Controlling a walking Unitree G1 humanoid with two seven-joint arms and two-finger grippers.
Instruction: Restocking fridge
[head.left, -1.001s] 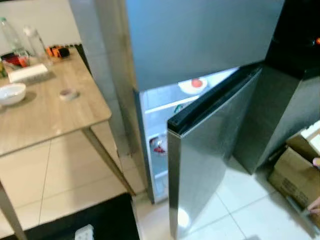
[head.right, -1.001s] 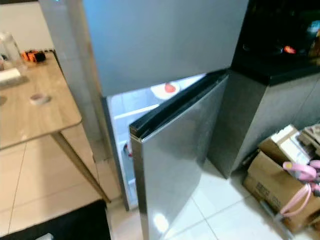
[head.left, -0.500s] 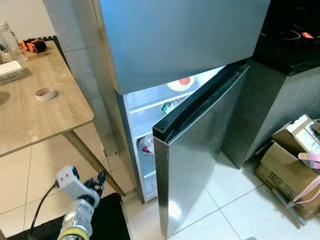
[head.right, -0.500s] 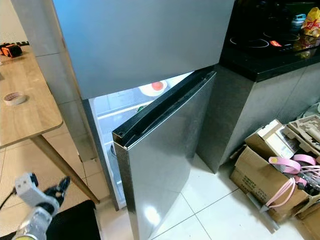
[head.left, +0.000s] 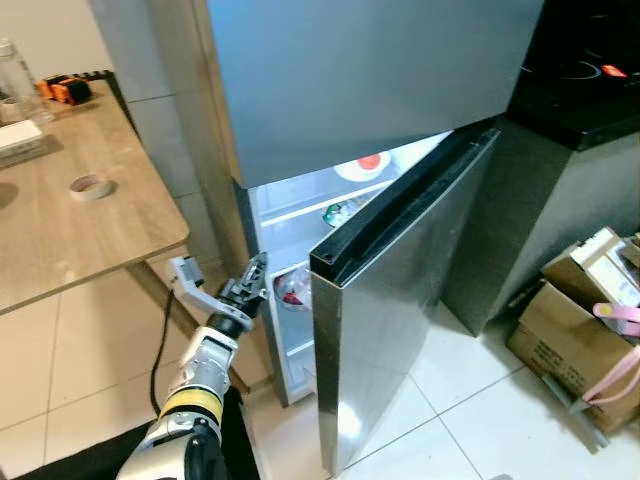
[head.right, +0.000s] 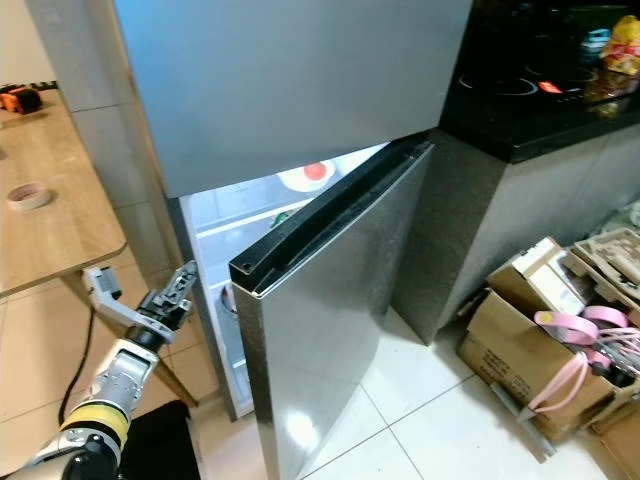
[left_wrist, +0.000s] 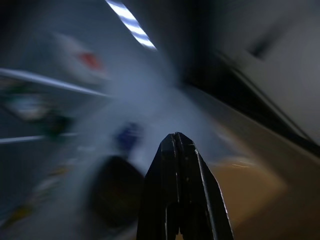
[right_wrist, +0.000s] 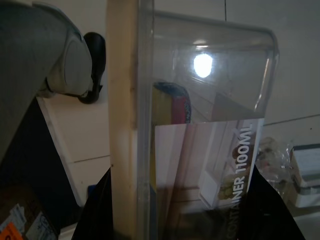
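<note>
Stood at centre: a tall steel fridge (head.left: 370, 80), its lower door (head.left: 400, 310) swung partly open and the lit interior showing through the gap. Held on the upper shelf inside: a white plate (head.left: 365, 168) with something red on it; lower down, a clear bowl of something red, too small to identify. Raised just beside the open left edge of the fridge: the left end effector (head.left: 255, 280), its two black fingers (left_wrist: 179, 165) pressed together with nothing between them, pointing into the blurred bright interior. Gripped by the right end effector (right_wrist: 180, 200): a clear plastic container (right_wrist: 210, 130) with a label reading "1100ML", one black finger on each side of it. Set to the left of the fridge: a wooden table (head.left: 60, 230) carrying a roll of tape (head.left: 88, 185). Piled on the white tiled floor (head.left: 470, 420) to the right, beside a dark cabinet (head.right: 520, 190): cardboard boxes (head.right: 520, 340) with pink straps.
</note>
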